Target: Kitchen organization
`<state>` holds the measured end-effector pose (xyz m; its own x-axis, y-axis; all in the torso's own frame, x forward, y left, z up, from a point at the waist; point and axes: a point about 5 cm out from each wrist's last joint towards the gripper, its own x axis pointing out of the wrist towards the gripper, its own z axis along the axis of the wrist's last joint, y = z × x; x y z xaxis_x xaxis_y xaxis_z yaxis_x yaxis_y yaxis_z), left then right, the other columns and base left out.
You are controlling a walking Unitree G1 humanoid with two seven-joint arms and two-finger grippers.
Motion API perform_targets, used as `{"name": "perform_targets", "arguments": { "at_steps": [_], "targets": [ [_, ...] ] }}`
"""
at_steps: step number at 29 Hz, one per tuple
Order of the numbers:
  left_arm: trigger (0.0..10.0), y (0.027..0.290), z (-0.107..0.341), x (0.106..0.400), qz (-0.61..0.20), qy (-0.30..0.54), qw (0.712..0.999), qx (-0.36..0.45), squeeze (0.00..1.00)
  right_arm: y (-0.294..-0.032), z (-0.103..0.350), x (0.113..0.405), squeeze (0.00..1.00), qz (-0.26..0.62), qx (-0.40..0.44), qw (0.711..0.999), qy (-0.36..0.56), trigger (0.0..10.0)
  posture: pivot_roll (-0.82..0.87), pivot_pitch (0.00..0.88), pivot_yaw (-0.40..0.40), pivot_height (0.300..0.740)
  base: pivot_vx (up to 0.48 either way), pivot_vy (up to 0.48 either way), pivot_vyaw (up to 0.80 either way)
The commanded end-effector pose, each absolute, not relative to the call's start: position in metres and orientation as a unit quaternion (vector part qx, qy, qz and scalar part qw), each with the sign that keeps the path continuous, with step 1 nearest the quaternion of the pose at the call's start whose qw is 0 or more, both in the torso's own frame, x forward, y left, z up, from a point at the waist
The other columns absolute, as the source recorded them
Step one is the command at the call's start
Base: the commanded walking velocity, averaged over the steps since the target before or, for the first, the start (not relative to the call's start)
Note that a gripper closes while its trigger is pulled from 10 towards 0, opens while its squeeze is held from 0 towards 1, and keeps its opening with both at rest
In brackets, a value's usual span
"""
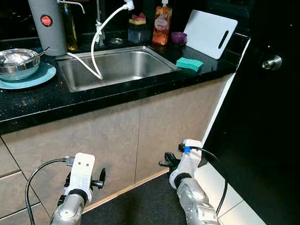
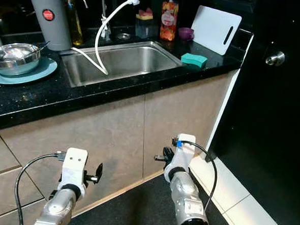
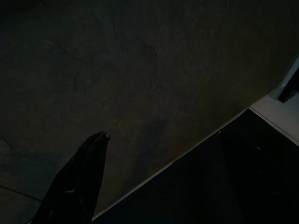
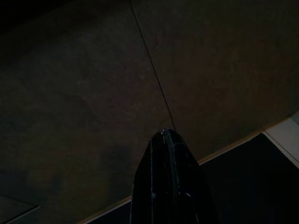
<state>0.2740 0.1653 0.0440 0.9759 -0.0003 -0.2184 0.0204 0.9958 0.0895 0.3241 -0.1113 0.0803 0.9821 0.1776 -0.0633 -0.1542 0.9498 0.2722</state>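
I'm facing a black speckled countertop point(image 1: 49, 98) over beige cabinet doors point(image 1: 102, 140), with a stainless sink point(image 1: 117, 67) set into it and a white hose point(image 1: 101, 35) drooping from the faucet into the basin. A white cutting board point(image 1: 208, 32) leans at the back right corner; a grey pitcher point(image 1: 46, 22) stands back left. Left of the sink a steel bowl point(image 1: 13, 63) sits on a teal plate point(image 1: 35, 80). Smaller things: an orange soap bottle point(image 1: 162, 24) behind the sink, a purple cup point(image 1: 178, 38) beside it, and a green sponge point(image 1: 189, 64) on the counter edge right of the basin.

Both arms hang low before the cabinets. The left gripper point(image 3: 154, 140) is spread, one finger to each side in its wrist view; the right gripper point(image 4: 164, 140) is pressed together, empty.

I judge nothing is started yet. I'd raise an arm clear of the counter lip first, then approach the sponge from above, avoiding the hose.
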Motion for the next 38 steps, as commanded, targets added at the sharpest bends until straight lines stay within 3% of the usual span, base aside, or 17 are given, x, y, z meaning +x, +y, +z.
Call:
{"name": "perform_targets", "arguments": {
  "at_steps": [1, 7, 13, 23, 38],
  "targets": [
    [10.0, 0.17, 0.039, 0.271, -0.001, 0.118, 0.991, 0.054, 0.0, -0.111, 0.077, 0.323, 0.0, 0.081, 0.144, 0.985, 0.048, 10.0, 0.0, 0.005, 0.023, 0.74, 0.0, 0.0, 0.0],
    [10.0, 0.169, 0.044, 0.273, -0.008, 0.105, 0.993, 0.052, 0.0, -0.11, 0.08, 0.324, 0.0, 0.071, 0.076, 0.993, 0.048, 10.0, 0.0, 0.004, 0.026, 0.74, 0.0, 0.0, 0.0],
    [10.0, 0.174, 0.088, 0.282, 0.011, -0.005, 1.0, 0.011, 0.0, -0.121, 0.112, 0.328, 0.0, 0.036, -0.017, 0.998, -0.043, 10.0, 0.0, 0.005, 0.022, 0.74, 0.0, 0.0, 0.0],
    [10.0, 0.188, 0.117, 0.282, 0.032, -0.048, 0.998, 0.017, 0.0, -0.132, 0.112, 0.334, 0.0, 0.013, -0.034, 0.999, -0.017, 10.0, 0.0, 0.012, 0.017, 0.74, 0.0, 0.0, 0.0],
    [10.0, 0.182, 0.126, 0.284, 0.01, -0.018, 1.0, 0.021, 0.0, -0.142, 0.119, 0.341, 0.0, -0.001, 0.009, 1.0, 0.004, 10.0, 0.0, 0.015, 0.017, 0.74, 0.0, 0.0, 0.0]
  ]
}}
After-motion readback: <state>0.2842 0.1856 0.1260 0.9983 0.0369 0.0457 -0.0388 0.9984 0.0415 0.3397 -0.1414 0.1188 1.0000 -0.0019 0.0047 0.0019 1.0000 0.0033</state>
